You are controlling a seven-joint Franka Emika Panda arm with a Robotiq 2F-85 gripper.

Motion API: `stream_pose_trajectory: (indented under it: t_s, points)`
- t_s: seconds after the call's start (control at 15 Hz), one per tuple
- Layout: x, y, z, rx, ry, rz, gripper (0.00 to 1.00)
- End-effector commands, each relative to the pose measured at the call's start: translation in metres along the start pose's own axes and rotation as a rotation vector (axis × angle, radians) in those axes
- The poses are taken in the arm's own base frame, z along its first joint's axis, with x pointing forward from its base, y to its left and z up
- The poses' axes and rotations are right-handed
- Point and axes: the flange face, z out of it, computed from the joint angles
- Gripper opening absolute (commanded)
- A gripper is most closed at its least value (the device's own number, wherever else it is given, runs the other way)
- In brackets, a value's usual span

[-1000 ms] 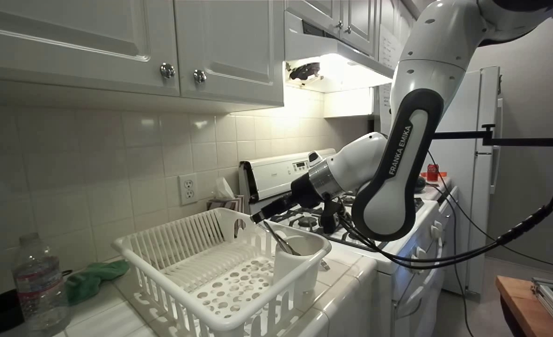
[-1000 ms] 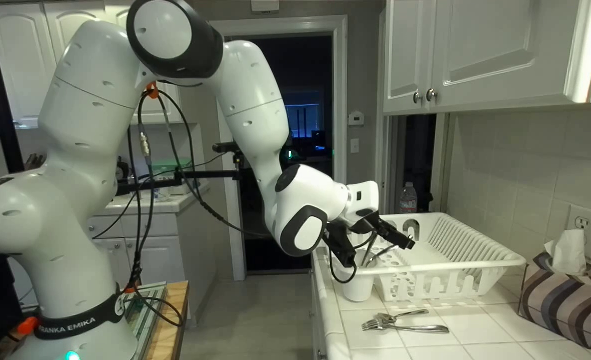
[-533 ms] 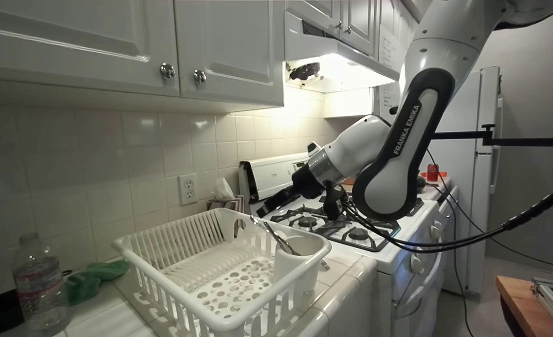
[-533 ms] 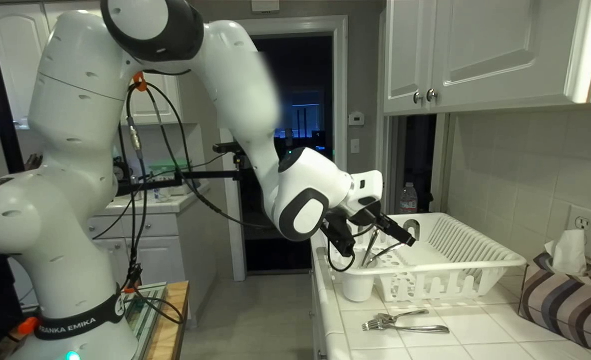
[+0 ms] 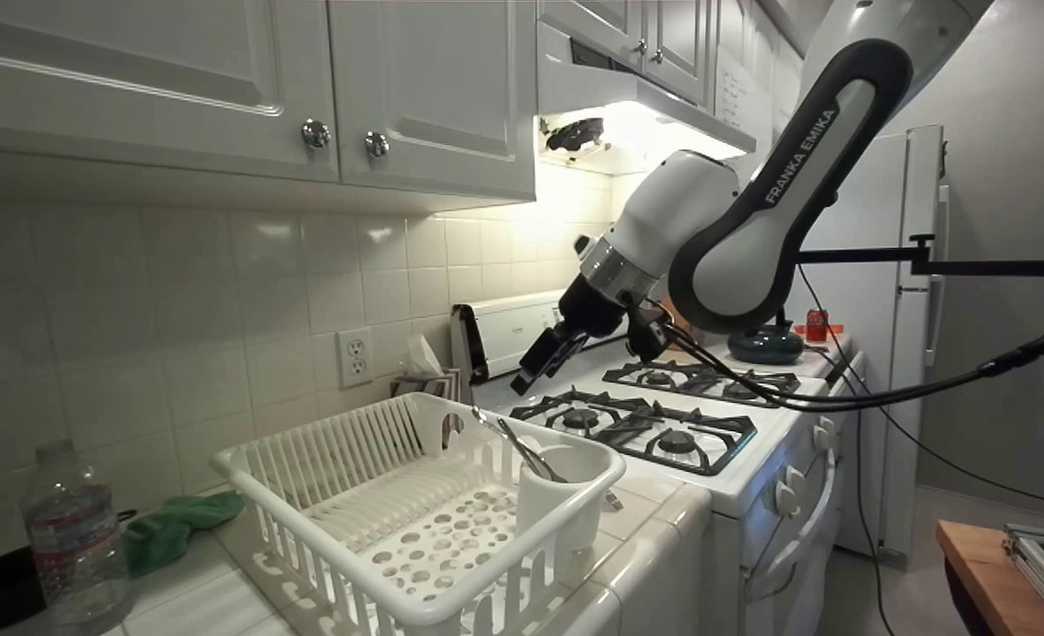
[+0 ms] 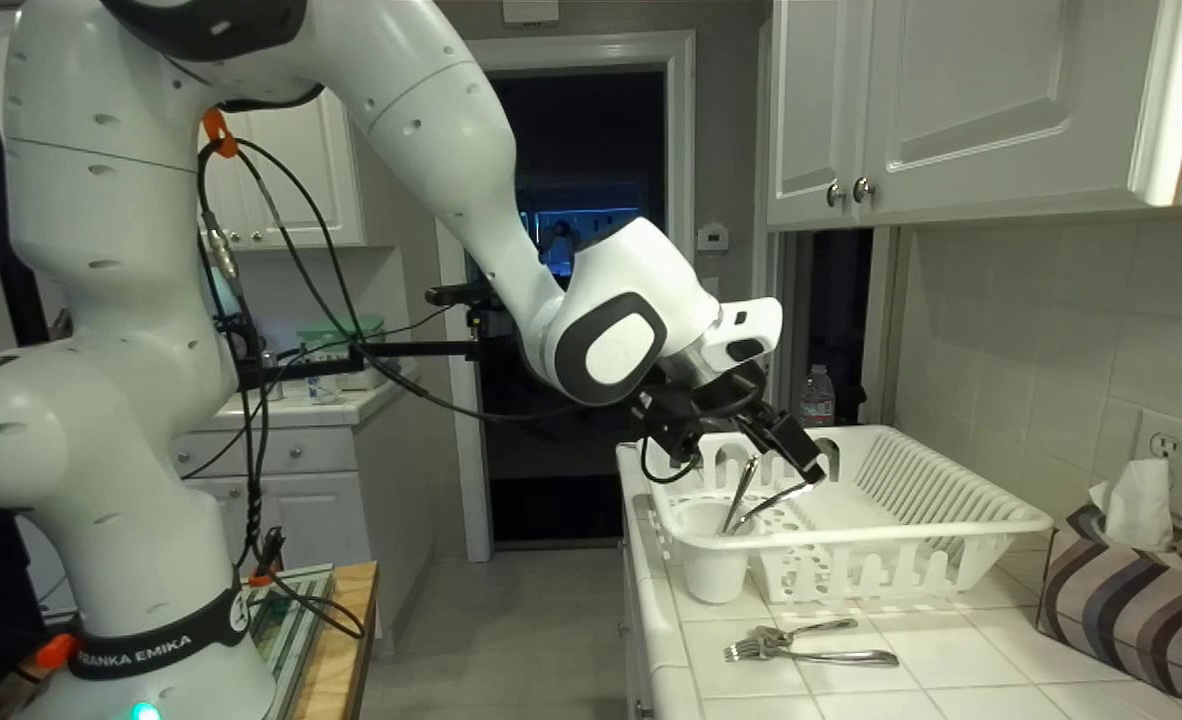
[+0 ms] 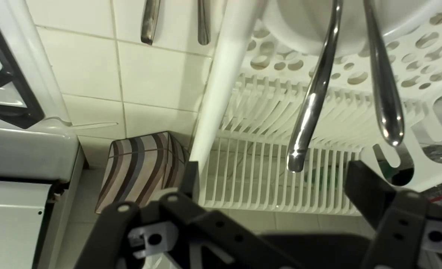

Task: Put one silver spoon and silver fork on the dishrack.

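Note:
The white dishrack point(image 6: 891, 537) stands on the tiled counter, with a white cup point(image 6: 716, 575) at its near corner. Two silver handles, a flat-ended one point(image 7: 314, 99) and a round-ended one point(image 7: 384, 89), lean out of the cup; their heads are hidden inside it. Outside the rack, a silver fork point(image 6: 846, 658) lies on the tiles with a silver spoon point(image 6: 821, 628) against it. My gripper point(image 7: 275, 177) is open above the rack's edge, nothing between its fingers. In the wrist view the flat-ended handle points toward the gap between them, apart from both.
A striped tissue box point(image 6: 1116, 600) sits by the wall near the rack. The stove with black grates point(image 5: 677, 442) is on the rack's far side. A plastic bottle point(image 5: 76, 539) and a green cloth point(image 5: 182, 526) lie beyond the rack. Cabinets point(image 5: 434, 97) hang above.
My arm has risen and drawn back, and the gripper now tilts more steeply downward. It has moved up, away from the handles in the cup. The cutlery has stayed put.

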Motion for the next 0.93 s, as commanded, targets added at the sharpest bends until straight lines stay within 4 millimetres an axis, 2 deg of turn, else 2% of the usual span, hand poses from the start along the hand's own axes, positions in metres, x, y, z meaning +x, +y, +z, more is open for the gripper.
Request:
stream_pose_trajectory:
  t_s: [0.0,0.2,0.47,0.87]
  points:
    - [-0.002,-0.014,-0.018,0.006,-0.095,-0.048,1.00]
    - [0.000,-0.019,-0.022,0.018,-0.160,-0.062,1.00]
    - [0.003,-0.009,-0.033,0.022,-0.198,-0.062,1.00]
    - [0.013,0.010,-0.065,0.080,-0.210,-0.050,1.00]
